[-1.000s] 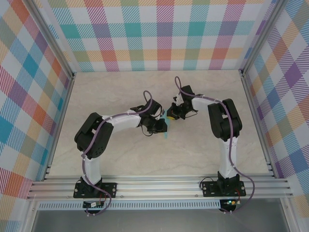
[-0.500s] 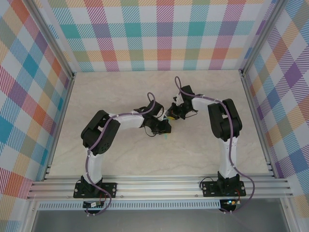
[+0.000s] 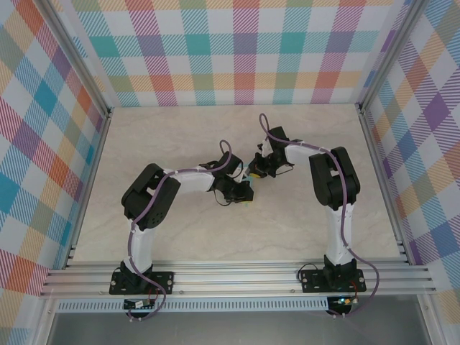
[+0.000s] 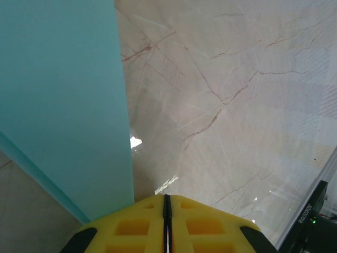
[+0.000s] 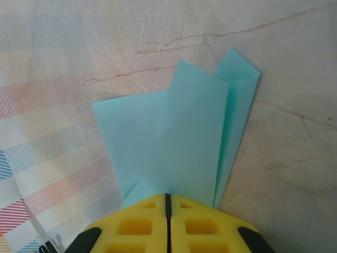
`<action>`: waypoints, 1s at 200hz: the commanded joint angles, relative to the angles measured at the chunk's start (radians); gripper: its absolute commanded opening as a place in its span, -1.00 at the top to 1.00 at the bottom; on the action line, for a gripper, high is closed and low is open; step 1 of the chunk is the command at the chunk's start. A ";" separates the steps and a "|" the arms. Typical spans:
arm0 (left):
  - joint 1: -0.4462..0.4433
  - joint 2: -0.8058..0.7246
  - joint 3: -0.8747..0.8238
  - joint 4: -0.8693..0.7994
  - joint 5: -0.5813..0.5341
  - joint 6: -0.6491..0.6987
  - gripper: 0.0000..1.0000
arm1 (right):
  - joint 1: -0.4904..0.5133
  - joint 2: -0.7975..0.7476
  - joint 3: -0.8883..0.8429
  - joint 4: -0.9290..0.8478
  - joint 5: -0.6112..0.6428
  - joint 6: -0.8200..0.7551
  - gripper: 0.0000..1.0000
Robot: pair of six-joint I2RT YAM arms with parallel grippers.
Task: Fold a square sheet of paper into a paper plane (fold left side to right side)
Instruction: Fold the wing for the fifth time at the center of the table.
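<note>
The square sheet of paper (image 5: 184, 142) is a folded turquoise shape with several overlapping layers, standing partly open on the marble table. My right gripper (image 5: 168, 196) is shut, its yellow fingertips resting on the paper's near edge. My left gripper (image 4: 166, 198) is shut too, with nothing between its fingers; the sheet of paper (image 4: 63, 105) lies just left of its tips. In the top view the left gripper (image 3: 246, 195) and right gripper (image 3: 251, 172) meet tip to tip at mid-table, and they cover nearly all of the paper.
Beige marble tabletop (image 3: 180, 237) stretches around both arms. Checked cloth walls (image 3: 237, 50) close in the back and sides. A metal rail (image 3: 237, 277) runs along the near edge by the arm bases.
The left gripper slid right and slightly nearer, closing fully; the turquoise strip seen beside it before is now covered. The right arm stayed put.
</note>
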 commanded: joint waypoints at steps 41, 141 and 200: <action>-0.012 -0.007 -0.056 -0.077 0.036 0.045 0.83 | 0.003 0.057 0.028 -0.098 0.086 -0.030 0.90; -0.047 -0.039 -0.116 -0.090 0.058 0.064 0.81 | 0.006 0.074 0.064 -0.138 0.097 -0.039 0.90; -0.063 -0.053 -0.120 -0.089 0.056 0.065 0.74 | 0.007 0.079 0.076 -0.151 0.100 -0.044 0.90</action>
